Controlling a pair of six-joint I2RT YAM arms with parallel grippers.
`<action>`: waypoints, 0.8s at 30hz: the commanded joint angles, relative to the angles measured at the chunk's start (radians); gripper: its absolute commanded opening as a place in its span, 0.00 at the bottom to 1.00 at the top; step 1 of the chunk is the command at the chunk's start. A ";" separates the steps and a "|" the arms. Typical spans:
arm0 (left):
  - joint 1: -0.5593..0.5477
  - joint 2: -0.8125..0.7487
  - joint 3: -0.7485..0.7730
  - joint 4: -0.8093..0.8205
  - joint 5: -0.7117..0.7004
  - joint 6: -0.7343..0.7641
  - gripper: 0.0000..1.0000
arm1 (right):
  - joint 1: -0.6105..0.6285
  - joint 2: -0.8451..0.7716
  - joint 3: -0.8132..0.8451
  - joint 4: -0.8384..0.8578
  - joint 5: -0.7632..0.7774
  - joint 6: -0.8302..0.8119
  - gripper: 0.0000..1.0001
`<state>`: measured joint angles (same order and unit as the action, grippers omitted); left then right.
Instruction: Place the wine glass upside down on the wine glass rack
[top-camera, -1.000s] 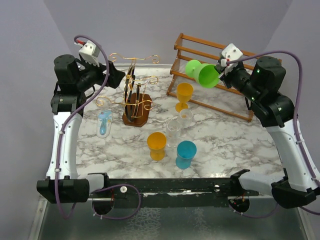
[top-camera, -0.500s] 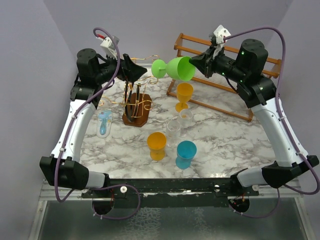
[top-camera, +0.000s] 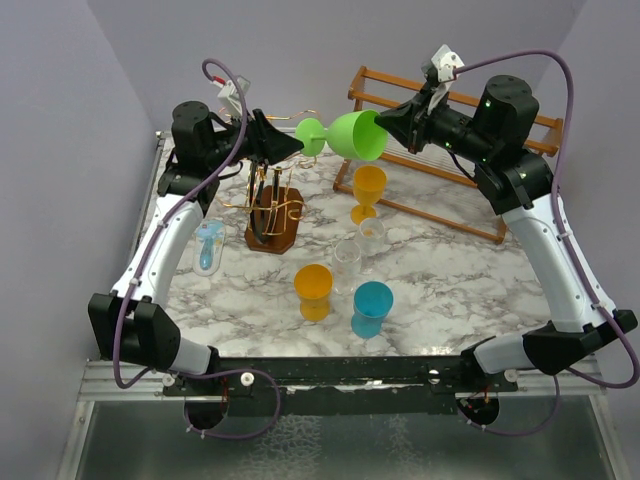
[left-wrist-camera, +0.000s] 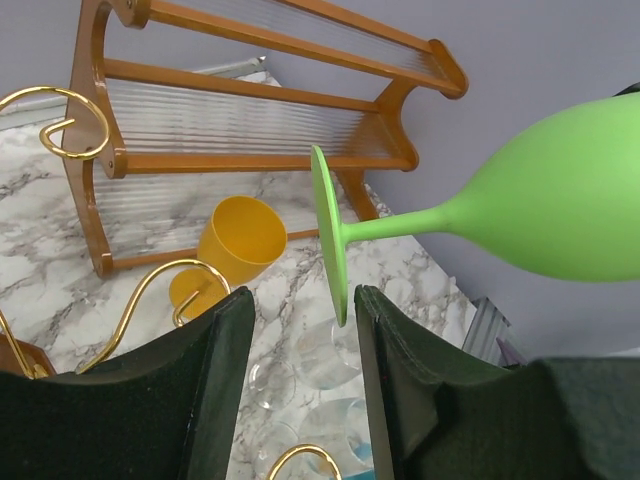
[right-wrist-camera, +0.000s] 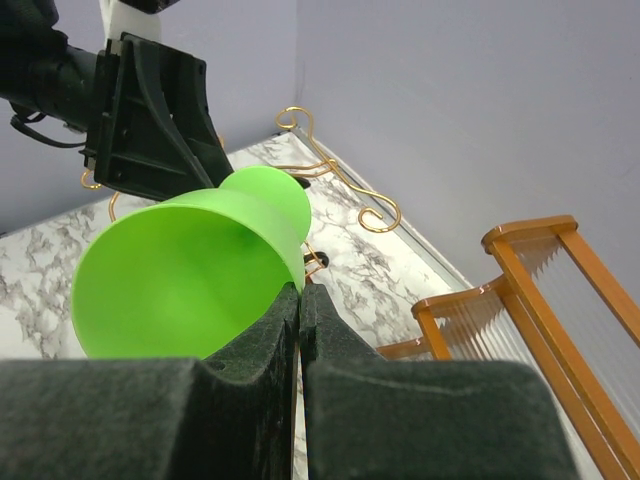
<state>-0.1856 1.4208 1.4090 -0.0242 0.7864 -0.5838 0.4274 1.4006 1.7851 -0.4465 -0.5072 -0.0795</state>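
Observation:
A green wine glass (top-camera: 355, 135) hangs on its side in the air above the back of the table, foot pointing left. My right gripper (top-camera: 385, 118) is shut on its rim, with the fingers pinched together over the bowl's edge (right-wrist-camera: 190, 270). My left gripper (top-camera: 290, 148) is open, and its dark fingers (left-wrist-camera: 225, 380) stand on either side of the thin foot disc (left-wrist-camera: 328, 230) with a gap on the left side. Below the left gripper stands the wine glass rack (top-camera: 272, 205), gold wire with curled arms (left-wrist-camera: 60, 125) on a dark wooden base.
A brown wooden slatted rack (top-camera: 440, 140) stands at the back right. A yellow glass (top-camera: 368, 190), two clear glasses (top-camera: 350, 255), an orange cup (top-camera: 313, 285) and a blue cup (top-camera: 372, 303) stand mid-table. A light blue spoon-like utensil on a pale tray lies at the left.
The right arm has swung the green glass leftward and turned it foot-first toward the left arm. The left gripper has come in and narrowed its jaws around the foot.

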 joint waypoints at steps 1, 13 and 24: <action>-0.006 0.003 -0.010 0.070 0.056 -0.049 0.44 | 0.001 -0.019 -0.002 0.048 -0.021 0.018 0.01; -0.008 0.007 -0.047 0.160 0.087 -0.101 0.09 | 0.001 -0.046 -0.050 0.066 -0.019 0.020 0.01; -0.004 -0.018 -0.094 0.214 0.076 -0.119 0.00 | 0.001 -0.063 -0.081 0.071 -0.010 0.003 0.08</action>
<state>-0.1890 1.4281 1.3472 0.1299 0.8482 -0.7048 0.4271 1.3750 1.7260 -0.4164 -0.5117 -0.0719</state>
